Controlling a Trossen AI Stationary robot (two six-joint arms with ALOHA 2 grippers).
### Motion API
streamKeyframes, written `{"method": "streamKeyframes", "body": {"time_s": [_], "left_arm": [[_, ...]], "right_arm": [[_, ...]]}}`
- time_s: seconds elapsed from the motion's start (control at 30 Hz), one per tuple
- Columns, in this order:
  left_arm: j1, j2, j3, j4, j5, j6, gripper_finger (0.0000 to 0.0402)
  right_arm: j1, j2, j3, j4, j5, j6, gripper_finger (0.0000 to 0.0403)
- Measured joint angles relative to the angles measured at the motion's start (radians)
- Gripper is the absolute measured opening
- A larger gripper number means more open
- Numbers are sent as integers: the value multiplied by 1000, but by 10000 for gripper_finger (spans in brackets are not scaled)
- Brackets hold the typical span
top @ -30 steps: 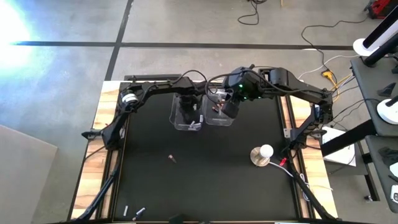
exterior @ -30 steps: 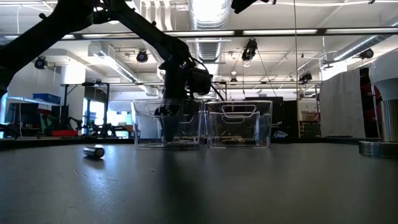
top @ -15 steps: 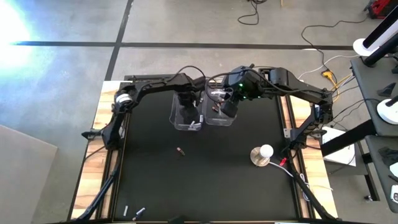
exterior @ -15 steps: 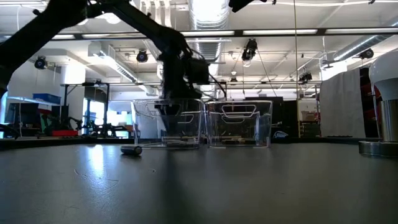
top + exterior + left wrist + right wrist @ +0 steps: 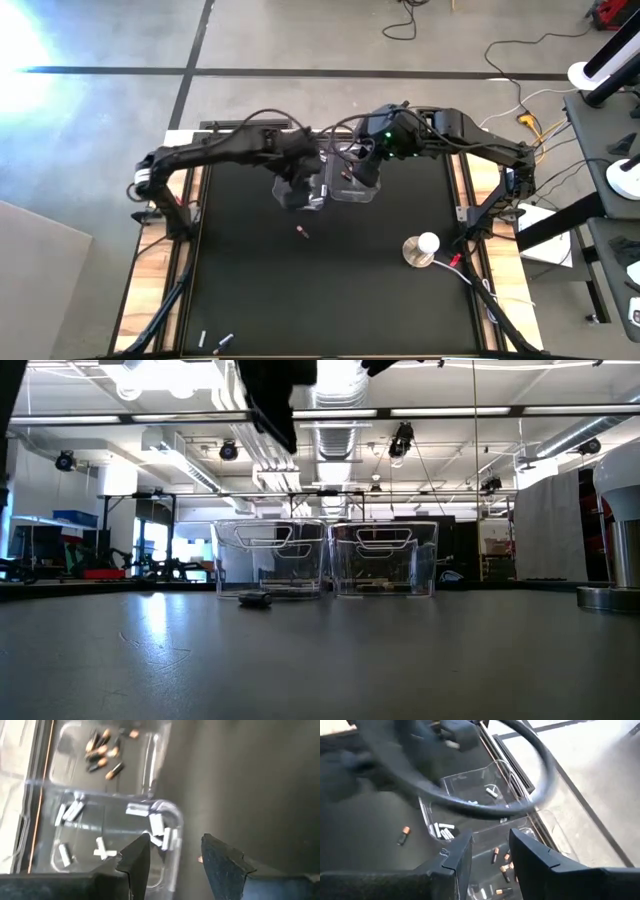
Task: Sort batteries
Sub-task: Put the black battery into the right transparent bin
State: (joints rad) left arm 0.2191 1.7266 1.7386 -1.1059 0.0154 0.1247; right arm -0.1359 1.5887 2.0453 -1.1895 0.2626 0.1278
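Note:
Two clear bins stand side by side at the mat's far middle. The left bin [image 5: 284,194] holds silvery batteries [image 5: 156,824]; the right bin [image 5: 350,194] holds dark copper-ended batteries [image 5: 101,756]. My left gripper [image 5: 172,856] hangs open high above the left bin's near edge, nothing between its fingers. My right gripper [image 5: 491,851] hovers open over the right bin, also empty. One dark battery [image 5: 303,233] lies on the mat just before the bins, and it also shows in the low view [image 5: 255,598].
A round white-topped metal disc [image 5: 421,250] and a red clip [image 5: 456,261] sit at the mat's right. Two silvery batteries [image 5: 213,341] lie at the near left edge. The mat between the bins and the near edge is open room.
My left gripper has risen out of the left bin, going out of the low view's top, and the left arm has swung up over the table. The dark battery on the mat has rolled toward the right and far edges, close up to the bins.

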Motion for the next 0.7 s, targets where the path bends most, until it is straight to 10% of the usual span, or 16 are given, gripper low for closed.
{"method": "streamKeyframes", "body": {"time_s": [0.27, 0.7], "left_arm": [[-110, -116, -74, 5, -2, -9, 155], [-165, -454, -612, 369, 3, -168, 155]], "right_arm": [[93, 0, -77, -2, 0, 40, 123], [306, 0, -493, 318, 7, 269, 123]]}}
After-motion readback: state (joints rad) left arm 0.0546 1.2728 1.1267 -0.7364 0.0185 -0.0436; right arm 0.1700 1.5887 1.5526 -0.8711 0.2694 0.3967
